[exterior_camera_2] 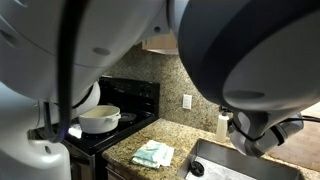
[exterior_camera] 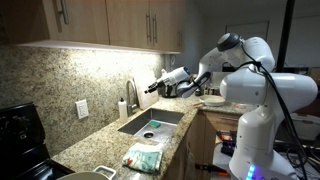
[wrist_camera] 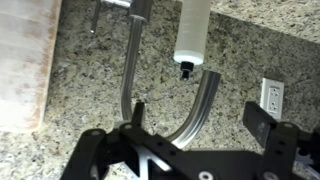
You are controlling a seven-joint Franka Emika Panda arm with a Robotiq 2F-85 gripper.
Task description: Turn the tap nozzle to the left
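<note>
Looking at an exterior view, the tool (exterior_camera: 155, 86) is hovering just beside the tap nozzle (exterior_camera: 133, 93), which is standing behind the sink (exterior_camera: 150, 124) next to the soap bottle (exterior_camera: 122, 108). A cloth (exterior_camera: 143, 157) is lying on the worktop (exterior_camera: 95, 148).

In an exterior view, the robot's body (exterior_camera_2: 200, 45) is blocking nearly everything, though a pot (exterior_camera_2: 98, 120) is sitting on the stove (exterior_camera_2: 135, 97).

In the wrist view, the tool (wrist_camera: 198, 115) is sitting spread wide, pinching nothing, and the nozzle's arch is passing between its two sides.
</note>
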